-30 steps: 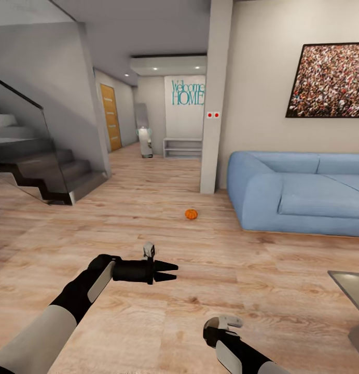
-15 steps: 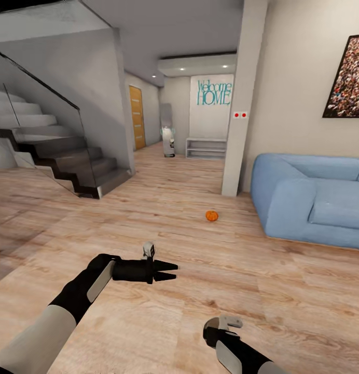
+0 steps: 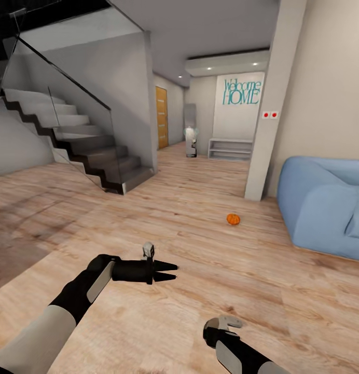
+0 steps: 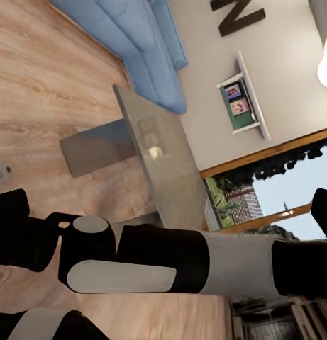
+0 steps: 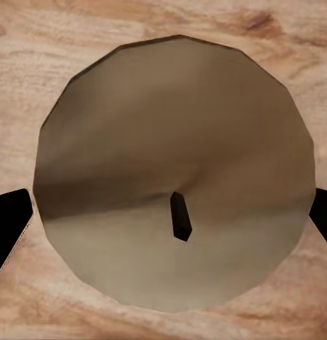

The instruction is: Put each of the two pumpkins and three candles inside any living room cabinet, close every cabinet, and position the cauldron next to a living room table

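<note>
One orange pumpkin (image 3: 232, 219) lies on the wooden floor, well ahead of me and to the right, near the blue sofa (image 3: 325, 208). My left gripper (image 3: 171, 271) is held out over the floor, open and empty. Low at the picture's bottom is my right wrist (image 3: 221, 330). In the right wrist view a cream candle (image 5: 170, 142) with a dark wick sits between the black fingers (image 5: 7, 219), and the right gripper (image 5: 163, 219) is shut on it. The left wrist view takes in the glass-topped table (image 4: 170, 184). The cabinet and the cauldron are out of view.
A staircase with a glass rail (image 3: 86, 150) rises at the left. A white pillar (image 3: 265, 135) stands beside the sofa. Behind it a hallway runs to a low white shelf (image 3: 230, 148) and a wooden door (image 3: 162, 117). Open wooden floor lies between me and the pumpkin.
The whole view has swung to the left, so the pumpkin, pillar and sofa now sit further right in the picture. Both arms keep the same pose in front of me.
</note>
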{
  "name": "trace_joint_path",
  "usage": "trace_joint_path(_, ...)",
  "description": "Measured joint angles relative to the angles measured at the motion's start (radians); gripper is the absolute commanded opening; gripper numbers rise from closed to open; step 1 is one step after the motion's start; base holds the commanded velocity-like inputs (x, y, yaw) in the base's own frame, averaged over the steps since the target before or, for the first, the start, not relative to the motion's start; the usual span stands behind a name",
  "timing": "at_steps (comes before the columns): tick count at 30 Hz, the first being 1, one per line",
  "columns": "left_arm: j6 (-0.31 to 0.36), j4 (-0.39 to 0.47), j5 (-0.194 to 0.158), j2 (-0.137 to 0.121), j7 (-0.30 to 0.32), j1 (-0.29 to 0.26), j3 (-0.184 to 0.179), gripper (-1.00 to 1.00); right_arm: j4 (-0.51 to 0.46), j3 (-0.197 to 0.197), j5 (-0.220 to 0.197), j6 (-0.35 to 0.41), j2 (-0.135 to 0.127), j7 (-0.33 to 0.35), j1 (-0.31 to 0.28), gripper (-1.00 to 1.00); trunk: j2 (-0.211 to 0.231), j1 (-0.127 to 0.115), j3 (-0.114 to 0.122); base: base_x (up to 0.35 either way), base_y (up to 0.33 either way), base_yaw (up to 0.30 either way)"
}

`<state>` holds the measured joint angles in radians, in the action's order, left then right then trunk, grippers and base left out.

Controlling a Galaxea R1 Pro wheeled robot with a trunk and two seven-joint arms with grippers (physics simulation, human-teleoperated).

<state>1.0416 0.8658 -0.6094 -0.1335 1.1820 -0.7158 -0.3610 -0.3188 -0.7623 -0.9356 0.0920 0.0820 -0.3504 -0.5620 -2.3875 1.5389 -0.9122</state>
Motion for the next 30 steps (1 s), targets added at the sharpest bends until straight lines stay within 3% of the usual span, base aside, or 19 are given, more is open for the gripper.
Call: trace_joint_path(30,0.000,0.000,0.000,-0.001,0.000,0.000,0.000,1.00,0.000,0.000,0.000,0.000,0.000,0.000,0.000,-1.00,0.000,0.000,0.000,0.000,0.000,0.293)
